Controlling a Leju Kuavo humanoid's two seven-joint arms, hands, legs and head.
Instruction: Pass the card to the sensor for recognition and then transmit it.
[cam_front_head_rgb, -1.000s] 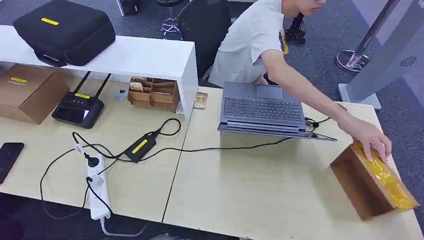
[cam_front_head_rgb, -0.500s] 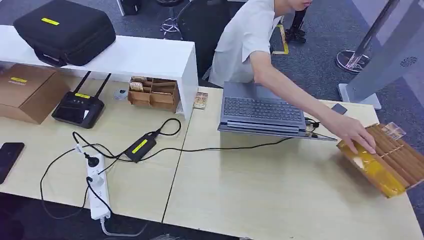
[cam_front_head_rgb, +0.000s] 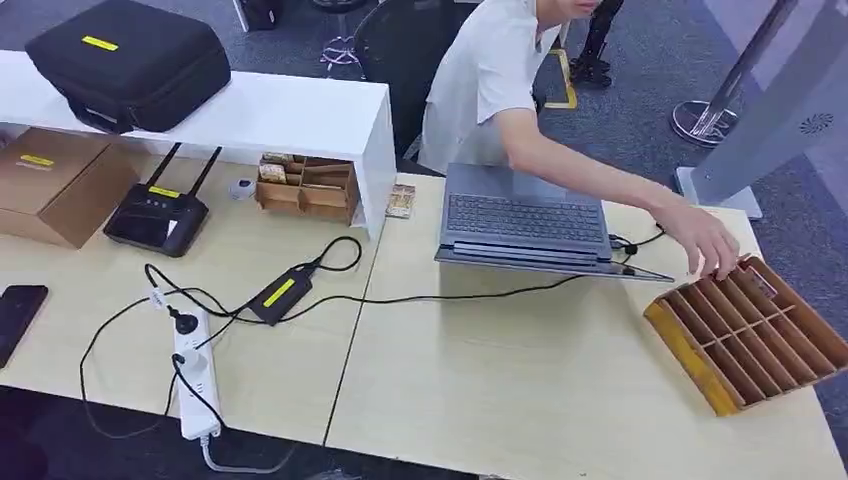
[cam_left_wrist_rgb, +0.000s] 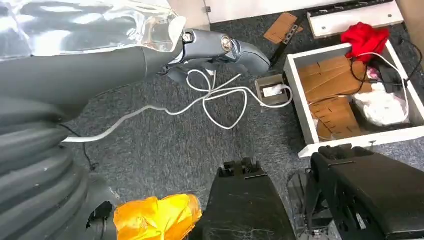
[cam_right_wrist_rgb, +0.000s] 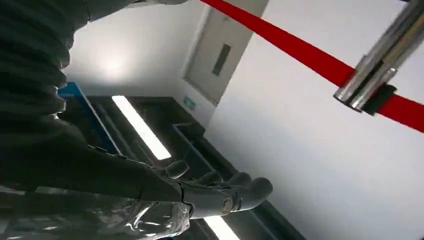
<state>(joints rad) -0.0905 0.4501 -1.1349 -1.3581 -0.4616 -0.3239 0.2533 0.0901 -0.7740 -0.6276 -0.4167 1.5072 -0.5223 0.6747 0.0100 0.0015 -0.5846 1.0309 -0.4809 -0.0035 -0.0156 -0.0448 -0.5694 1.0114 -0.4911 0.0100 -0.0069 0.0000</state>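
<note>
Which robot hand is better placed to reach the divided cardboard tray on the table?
Right, probably. The divided cardboard tray lies at the right end of the table, on the side of the right robot hand, which holds nothing. The left robot hand hangs over the floor.

Pale wood-grain table (cam_front_head_rgb: 520, 380); brown divided tray (cam_front_head_rgb: 752, 330) edged in yellow. Grey laptop (cam_front_head_rgb: 525, 220), black case (cam_front_head_rgb: 130, 62) with a yellow label, white shelf (cam_front_head_rgb: 280, 112), white power strip (cam_front_head_rgb: 195, 375), black cables (cam_front_head_rgb: 420, 297), brown cardboard box (cam_front_head_rgb: 55, 185).
</note>
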